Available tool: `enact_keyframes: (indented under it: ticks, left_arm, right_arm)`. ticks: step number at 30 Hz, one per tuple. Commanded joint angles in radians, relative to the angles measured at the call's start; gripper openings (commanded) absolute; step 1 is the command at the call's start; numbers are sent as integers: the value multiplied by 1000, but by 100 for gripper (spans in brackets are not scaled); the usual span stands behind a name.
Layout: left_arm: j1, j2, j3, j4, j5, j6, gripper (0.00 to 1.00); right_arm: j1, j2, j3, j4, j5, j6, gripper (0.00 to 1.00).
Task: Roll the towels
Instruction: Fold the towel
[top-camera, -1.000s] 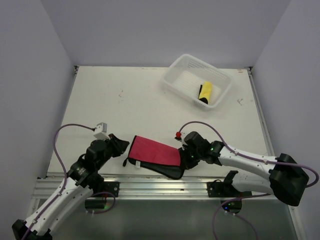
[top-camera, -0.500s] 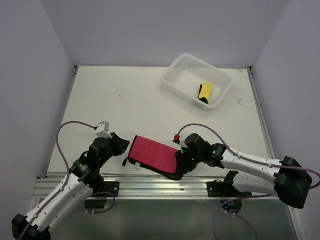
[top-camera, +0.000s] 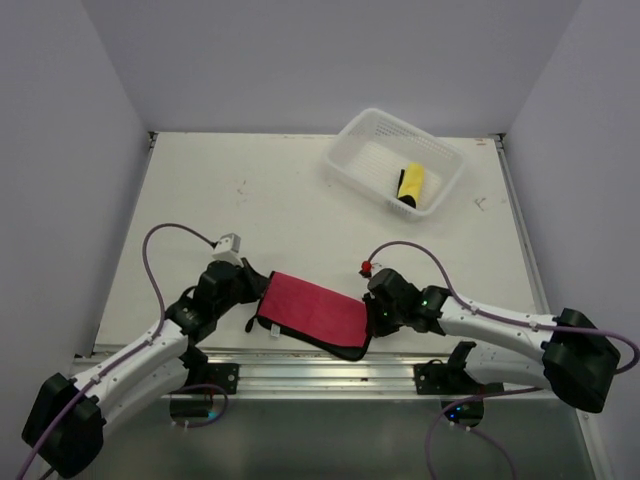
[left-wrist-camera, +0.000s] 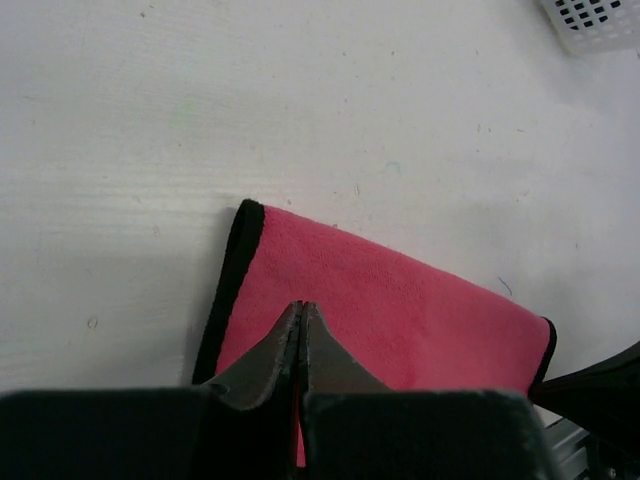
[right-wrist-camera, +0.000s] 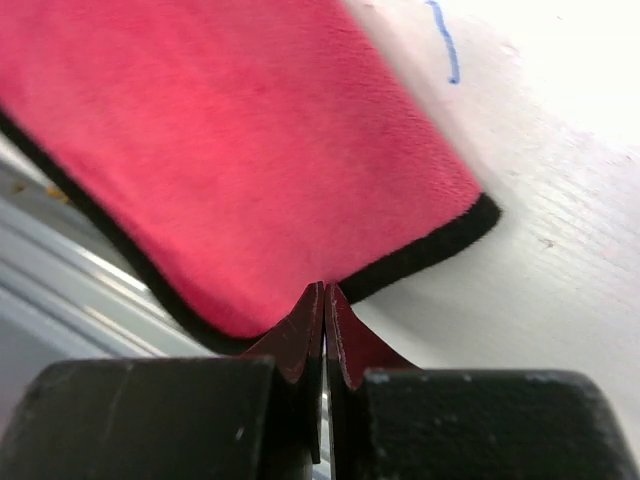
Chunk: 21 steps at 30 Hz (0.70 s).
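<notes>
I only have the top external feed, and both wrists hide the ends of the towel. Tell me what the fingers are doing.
Observer: In the left wrist view, the left gripper has its fingers pressed shut, with the tips over the pink towel, just inside its black-trimmed short edge.
Operator: Now the right.
Observer: The right gripper is shut too, with its tips at the towel's black trim near a corner.
Operator: Say whether either holds cloth.
Observer: I cannot tell. In both wrist views the towel lies flat around the tips, with nothing lifted.
</notes>
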Motion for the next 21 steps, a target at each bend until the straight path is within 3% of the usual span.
enact_keyframes:
  ticks: [1, 12, 21]
  left_arm:
    - [-4, 51, -13, 174, 29, 38, 1]
    - [-6, 220, -18, 282, 17, 26, 0]
    - [-4, 265, 59, 194, -140, 15, 0]
  right_arm:
    - [4, 51, 39, -14, 107, 77, 0]
    - [-20, 254, 190, -12, 244, 35, 3]
    - [-123, 465, 469, -40, 266, -159, 8]
